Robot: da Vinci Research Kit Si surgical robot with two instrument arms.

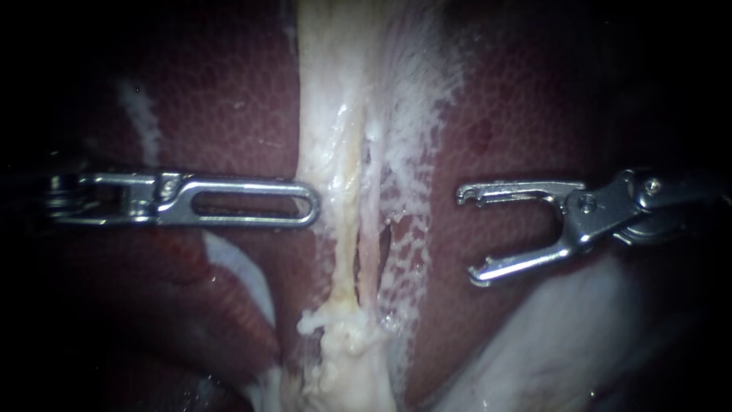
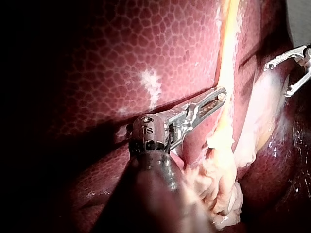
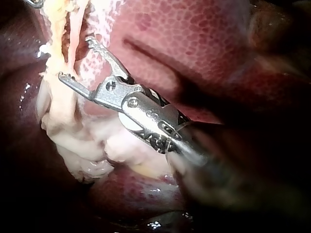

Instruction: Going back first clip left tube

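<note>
The right instrument's [image 1: 469, 236] jaws are held spread and empty over the liver [image 1: 229, 114], apart from the tubes. The left instrument's [image 1: 313, 206] jaws are pressed together, their tip just beside the left tube [image 1: 345, 236]. White webbed membrane [image 1: 406, 243] is noted between the right jaws and the tubes.

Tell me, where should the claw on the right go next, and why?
Probably draw the right instrument back rightward, away from the tubes: its jaws stand open and empty, clear of them, over the liver.
</note>
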